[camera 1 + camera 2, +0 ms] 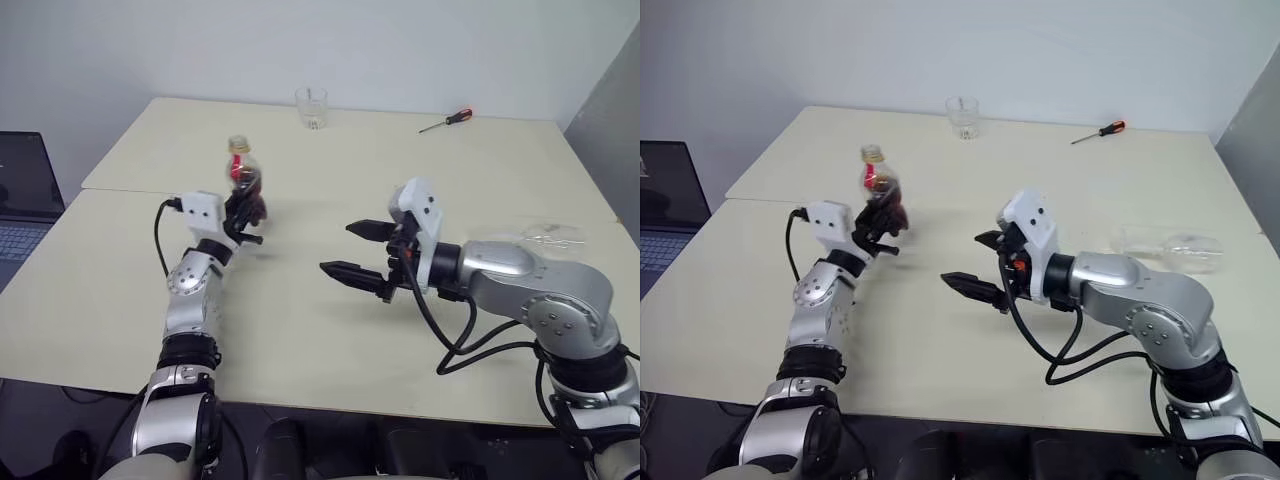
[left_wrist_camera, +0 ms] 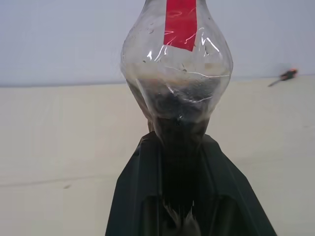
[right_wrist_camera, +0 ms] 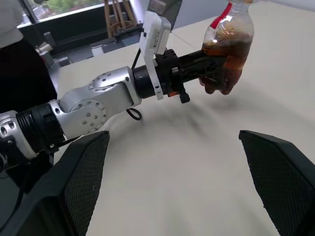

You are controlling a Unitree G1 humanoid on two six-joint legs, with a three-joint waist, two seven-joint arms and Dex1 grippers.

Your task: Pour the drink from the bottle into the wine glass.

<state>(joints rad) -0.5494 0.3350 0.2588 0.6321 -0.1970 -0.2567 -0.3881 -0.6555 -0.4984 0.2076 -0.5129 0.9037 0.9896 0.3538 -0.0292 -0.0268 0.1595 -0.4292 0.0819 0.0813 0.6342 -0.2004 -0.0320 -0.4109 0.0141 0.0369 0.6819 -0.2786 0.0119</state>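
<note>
My left gripper (image 1: pixel 246 212) is shut on the lower body of the bottle (image 1: pixel 243 178) and holds it upright above the left part of the table. The bottle is small and clear, with a red label strip, a yellowish top and the dark brown drink (image 2: pixel 179 110) in its lower half. My right gripper (image 1: pixel 338 248) hovers open over the table's middle, pointing left toward the bottle (image 3: pixel 227 39), with nothing between its fingers (image 3: pixel 81 184). A clear glass thing, apparently the wine glass (image 1: pixel 1170 250), lies on its side at the right, behind my right arm.
A short clear tumbler (image 1: pixel 311 108) stands at the table's far edge. A red-handled screwdriver (image 1: pixel 447 121) lies at the far right. A laptop (image 1: pixel 25 195) sits off the table's left side. A seam (image 1: pixel 120 190) runs across the left part of the tabletop.
</note>
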